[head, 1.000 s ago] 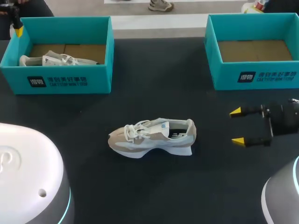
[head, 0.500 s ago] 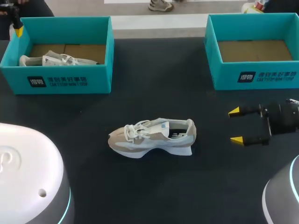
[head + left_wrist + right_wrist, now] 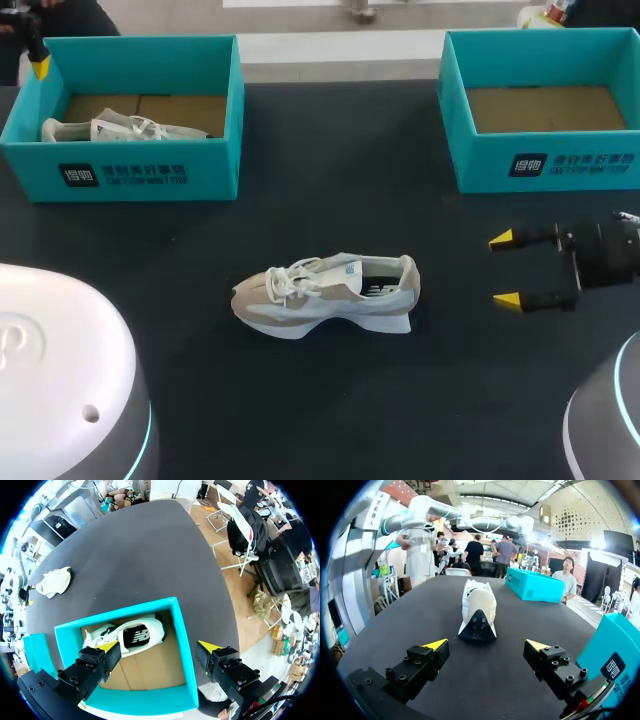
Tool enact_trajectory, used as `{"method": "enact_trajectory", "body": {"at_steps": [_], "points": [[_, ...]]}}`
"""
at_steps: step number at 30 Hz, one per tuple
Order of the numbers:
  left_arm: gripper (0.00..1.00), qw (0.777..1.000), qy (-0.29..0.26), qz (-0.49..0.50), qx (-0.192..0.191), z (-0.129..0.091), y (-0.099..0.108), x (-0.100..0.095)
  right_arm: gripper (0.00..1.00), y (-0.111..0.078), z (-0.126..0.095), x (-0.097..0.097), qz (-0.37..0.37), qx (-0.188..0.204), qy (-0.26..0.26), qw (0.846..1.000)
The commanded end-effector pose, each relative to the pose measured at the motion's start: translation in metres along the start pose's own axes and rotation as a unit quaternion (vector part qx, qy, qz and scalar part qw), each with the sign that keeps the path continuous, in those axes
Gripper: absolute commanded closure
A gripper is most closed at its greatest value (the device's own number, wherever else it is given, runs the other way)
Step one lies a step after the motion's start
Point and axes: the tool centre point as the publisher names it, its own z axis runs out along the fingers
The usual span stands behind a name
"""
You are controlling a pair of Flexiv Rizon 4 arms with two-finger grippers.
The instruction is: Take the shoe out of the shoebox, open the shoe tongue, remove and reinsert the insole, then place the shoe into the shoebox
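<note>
2 teal boxes stand at the far side of the tabletop (image 3: 330,410): the left shoebox (image 3: 150,175), holding a boxed sneaker (image 3: 120,128), and the right shoebox (image 3: 545,165), its cardboard floor showing.

Task shoe (image 3: 325,295): out of any box, near the middle of the tabletop, well apart from both shoeboxes, toe to the left, heel to the right. A dark insole shows in the opening; cannot tell whether it is fully seated.

Right end effector (image 3: 505,270): fingers apart, nothing between them, low over the tabletop and pointed at the shoe's heel. The right wrist view shows the same heel-on line-up. Judgement: staged for a heel-side grasp, and the central spot puts the shoe where either arm should reach it.

Left end effector (image 3: 158,645): fingers apart, hovering above the left shoebox with the boxed sneaker below. Judgement: parked out of the working area.
</note>
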Motion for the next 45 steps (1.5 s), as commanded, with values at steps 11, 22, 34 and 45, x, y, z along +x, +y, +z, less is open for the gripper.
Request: {"method": "enact_trajectory", "body": {"at_steps": [11, 22, 34, 45], "points": [[0.0, 1.0, 0.0, 0.001, 0.001, -0.001, 0.0, 0.001, 0.0, -0.002, 0.008, 0.003, 0.003, 0.0, -0.007, 1.0], [0.0, 1.0, 0.0, 0.001, 0.001, -0.001, 0.0, 0.001, 0.0, -0.006, 0.058, 0.007, 0.008, 0.013, -0.026, 1.0], [0.0, 1.0, 0.0, 0.001, 0.001, -0.001, 0.0, 0.001, 0.0, -0.003, 0.098, 0.016, 0.021, 0.027, -0.038, 0.999], [0.0, 1.0, 0.0, 0.001, 0.001, -0.001, 0.0, 0.001, 0.0, -0.003, 0.118, 0.011, 0.025, 0.021, -0.027, 0.999]]}}
